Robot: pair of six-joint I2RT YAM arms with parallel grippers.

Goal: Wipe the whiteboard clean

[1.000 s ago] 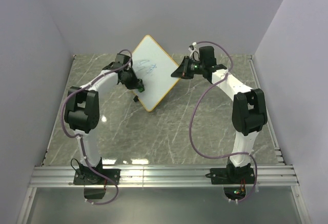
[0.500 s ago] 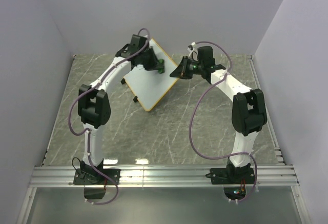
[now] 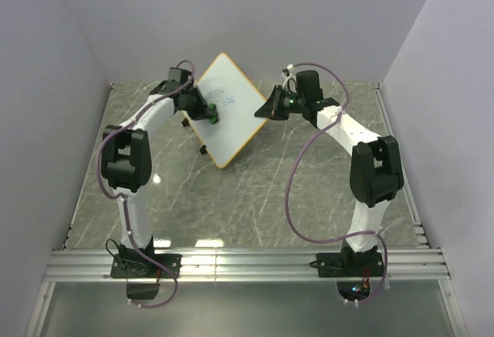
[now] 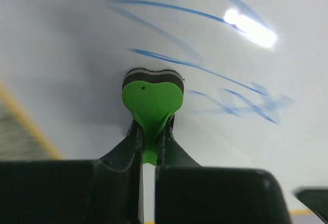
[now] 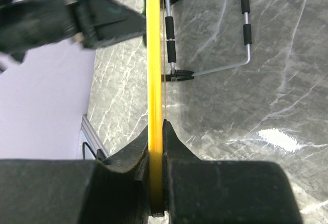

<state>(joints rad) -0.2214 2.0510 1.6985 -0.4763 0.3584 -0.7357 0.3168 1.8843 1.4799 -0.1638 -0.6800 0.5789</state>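
Note:
The whiteboard stands tilted on a corner at the back of the table, with blue scribbles near its top. My right gripper is shut on its orange frame edge at the right corner. My left gripper is shut on a small green eraser and presses it against the board face just below the blue writing. The board surface fills the left wrist view.
Grey marble tabletop with purple walls on three sides. The board's wire stand and black feet show behind it in the right wrist view. An aluminium rail runs along the near edge.
My left gripper with the eraser has swept across the board: from its lower left to the upper right, then back to the upper left. The right arm and board have stayed still.

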